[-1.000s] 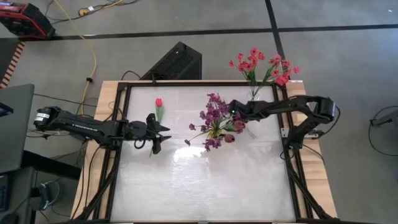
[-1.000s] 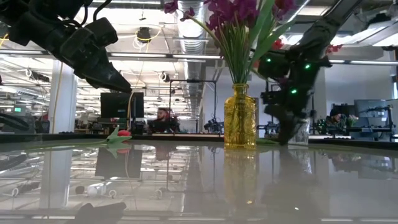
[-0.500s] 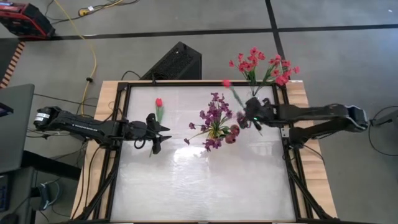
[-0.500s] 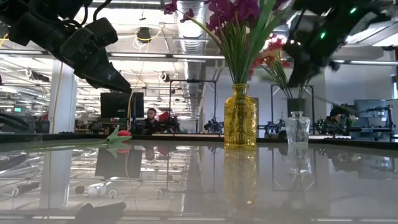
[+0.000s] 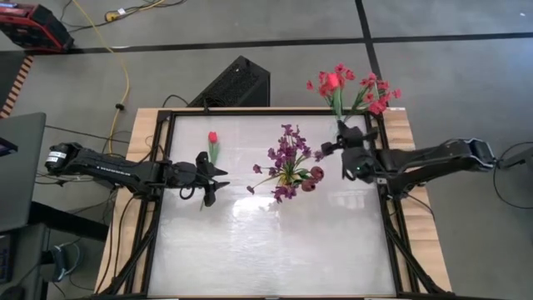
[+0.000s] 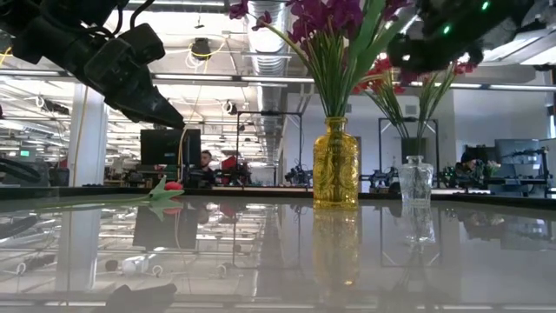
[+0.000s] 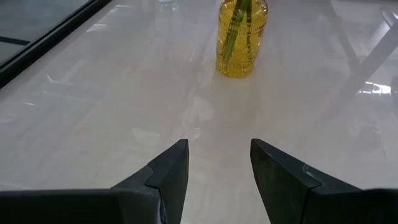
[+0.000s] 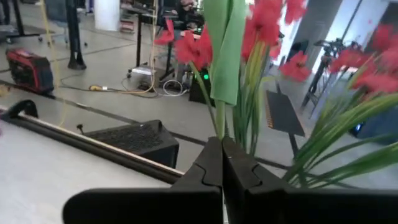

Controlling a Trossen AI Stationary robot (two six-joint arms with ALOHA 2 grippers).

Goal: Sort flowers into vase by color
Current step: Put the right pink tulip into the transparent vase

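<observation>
Purple sprigs [image 5: 287, 160] are held in the yellow glass vase [image 6: 335, 163] at mid-table; red-pink blooms [image 5: 354, 90] fill the clear vase [image 6: 415, 182] at the far right. The right gripper [image 5: 340, 132], pinching a red flower stem [image 8: 222, 56], has been carried from beside the yellow vase to the clear one. The left gripper [image 7: 217, 163] hangs spread near a red tulip [image 5: 212, 138] lying on the table [image 5: 275, 242].

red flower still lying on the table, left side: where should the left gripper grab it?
Grip the thin green stem below the bloom of the red flower, coming straight down from above. It lies flat, stem toward the open left gripper, with bare table around it.
</observation>
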